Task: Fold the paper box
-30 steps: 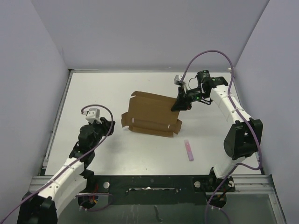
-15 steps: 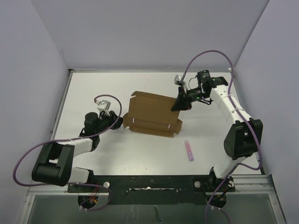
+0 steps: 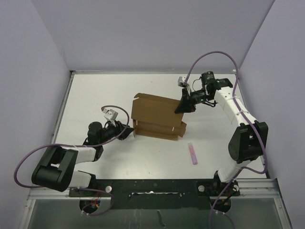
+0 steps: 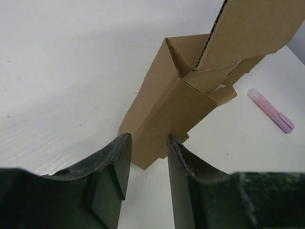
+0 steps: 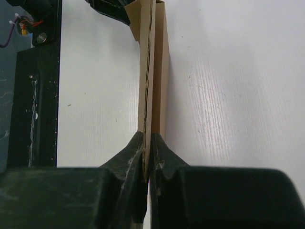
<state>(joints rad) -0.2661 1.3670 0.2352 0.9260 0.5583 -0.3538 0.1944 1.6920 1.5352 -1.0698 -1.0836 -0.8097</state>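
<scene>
- We see the paper box [image 3: 157,117] mid-table [image 3: 95,95]: brown cardboard, partly folded, one panel raised.
- The right gripper [image 5: 147,143] is clamped on that panel's edge.
- The left gripper [image 4: 148,143] sits parted at the box's left end.
- A pink stick [image 3: 192,153] lies nearby, apart.

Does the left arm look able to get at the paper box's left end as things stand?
Probably yes: on the left arm the jaws stand open right at the paper box, nothing between.
</scene>
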